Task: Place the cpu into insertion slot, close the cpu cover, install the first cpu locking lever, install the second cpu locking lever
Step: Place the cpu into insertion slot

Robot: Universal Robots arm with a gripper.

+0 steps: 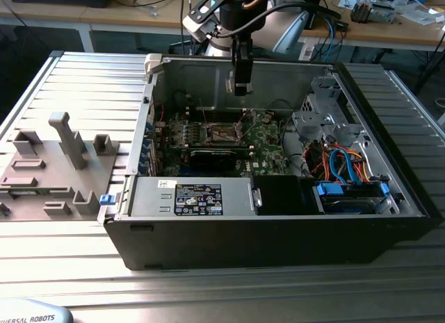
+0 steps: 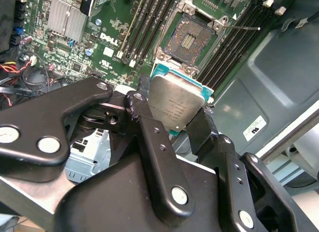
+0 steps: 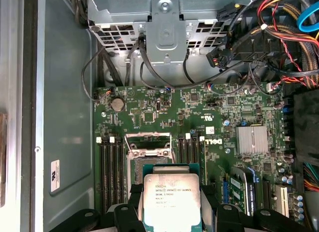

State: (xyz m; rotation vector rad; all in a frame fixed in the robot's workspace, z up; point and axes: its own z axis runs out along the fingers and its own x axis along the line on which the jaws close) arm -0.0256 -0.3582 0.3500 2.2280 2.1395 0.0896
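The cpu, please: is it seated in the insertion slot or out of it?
Out. The gripper holds the cpu clear of the board, and the insertion slot lies open with bare contacts.

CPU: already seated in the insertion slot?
No, the gripper holds the cpu clear of the board, and the insertion slot shows bare contacts.

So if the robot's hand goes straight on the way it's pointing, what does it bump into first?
Probably the open insertion slot, or the green motherboard right beside it. The hand holds the cpu out front, so the chip would touch first. Depth is hard to judge.
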